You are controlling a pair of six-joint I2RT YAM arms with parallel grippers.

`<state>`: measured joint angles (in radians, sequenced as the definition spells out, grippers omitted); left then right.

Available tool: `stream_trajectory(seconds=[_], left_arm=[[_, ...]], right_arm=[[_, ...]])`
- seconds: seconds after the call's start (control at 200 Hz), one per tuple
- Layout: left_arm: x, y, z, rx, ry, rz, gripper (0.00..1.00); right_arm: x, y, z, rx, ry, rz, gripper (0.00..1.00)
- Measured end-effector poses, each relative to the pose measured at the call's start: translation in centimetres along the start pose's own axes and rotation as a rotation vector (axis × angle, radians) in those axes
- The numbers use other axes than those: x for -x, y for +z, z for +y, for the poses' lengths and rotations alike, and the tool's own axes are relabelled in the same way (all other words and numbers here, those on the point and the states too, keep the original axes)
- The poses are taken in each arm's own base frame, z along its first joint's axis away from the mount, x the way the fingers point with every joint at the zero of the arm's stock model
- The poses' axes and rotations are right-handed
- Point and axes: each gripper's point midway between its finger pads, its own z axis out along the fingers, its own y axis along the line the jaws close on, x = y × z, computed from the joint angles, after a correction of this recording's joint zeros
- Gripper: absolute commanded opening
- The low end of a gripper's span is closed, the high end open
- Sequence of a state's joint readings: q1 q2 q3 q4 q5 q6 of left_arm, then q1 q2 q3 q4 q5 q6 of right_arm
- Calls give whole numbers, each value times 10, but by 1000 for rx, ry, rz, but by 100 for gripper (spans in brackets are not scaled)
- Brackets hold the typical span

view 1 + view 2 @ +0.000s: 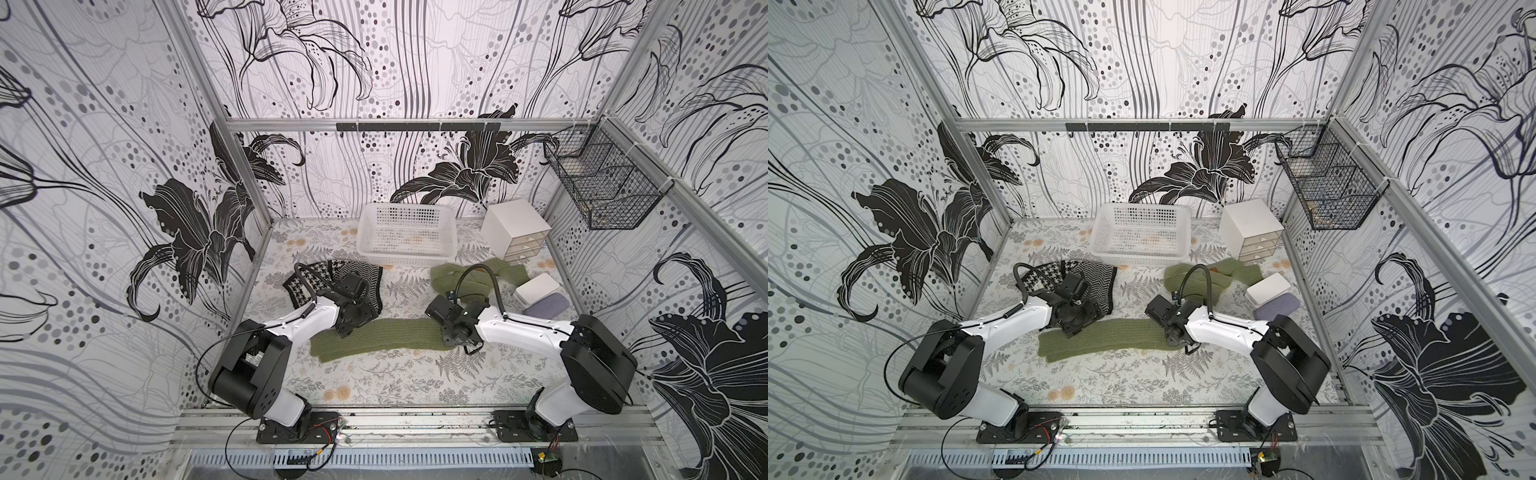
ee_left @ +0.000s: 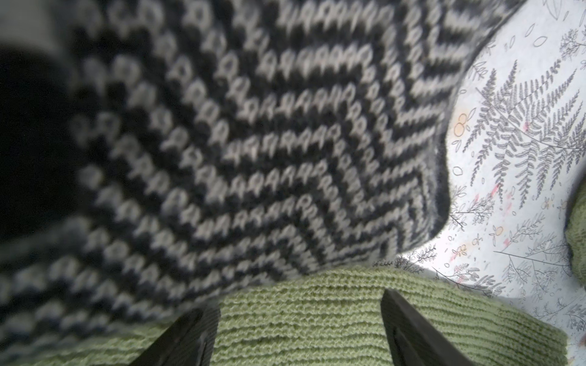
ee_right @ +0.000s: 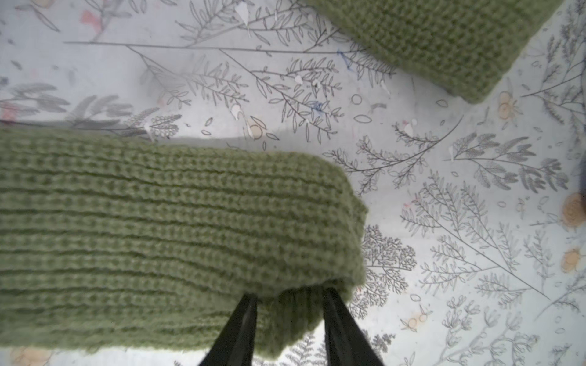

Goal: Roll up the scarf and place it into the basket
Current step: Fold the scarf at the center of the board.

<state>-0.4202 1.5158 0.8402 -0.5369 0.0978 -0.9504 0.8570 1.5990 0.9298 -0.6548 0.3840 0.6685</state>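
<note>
A green knitted scarf (image 1: 374, 337) (image 1: 1100, 338) lies as a long strip across the front middle of the table. My right gripper (image 1: 448, 340) (image 3: 289, 294) is closing on its right, folded end, with knit bunched between the fingers. Over the strip's left part, my left gripper (image 1: 344, 330) (image 2: 298, 304) stands open, fingers either side of the green scarf (image 2: 301, 323). The white perforated basket (image 1: 405, 254) (image 1: 1138, 254) stands at the back middle, apart from both grippers.
A black-and-white patterned scarf (image 1: 332, 274) (image 2: 253, 142) lies behind the left gripper. More green knit (image 1: 469, 278) (image 3: 444, 41) is heaped before the basket; whether it joins the strip I cannot tell. At the right are a white drawer box (image 1: 513, 222), a small white box (image 1: 536, 289), a lilac pad (image 1: 546, 305) and a wall-hung black wire basket (image 1: 602, 183).
</note>
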Motion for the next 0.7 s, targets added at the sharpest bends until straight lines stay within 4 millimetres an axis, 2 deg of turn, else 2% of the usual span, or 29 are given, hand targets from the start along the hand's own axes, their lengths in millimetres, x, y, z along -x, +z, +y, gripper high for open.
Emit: stream_trajectory(seconds=[0.065, 0.205, 0.425, 0.556, 0.676, 0.701], left_arm=[[0, 0, 0, -1, 0, 0, 84], [0, 0, 0, -2, 0, 0, 84], [-1, 5, 1, 6, 0, 11, 84], [-3, 10, 2, 16, -1, 22, 84], [-4, 12, 2, 17, -1, 26, 84], [-4, 12, 2, 15, 0, 26, 84]], right_arm=[[2, 4, 1, -31, -24, 4, 29], [2, 7, 3, -88, -71, 4, 0], [-7, -5, -19, -164, -75, -13, 0], [-21, -17, -40, -165, -50, -23, 0], [-34, -19, -53, -167, -28, -18, 0], [-37, -18, -55, -165, -26, -15, 4]])
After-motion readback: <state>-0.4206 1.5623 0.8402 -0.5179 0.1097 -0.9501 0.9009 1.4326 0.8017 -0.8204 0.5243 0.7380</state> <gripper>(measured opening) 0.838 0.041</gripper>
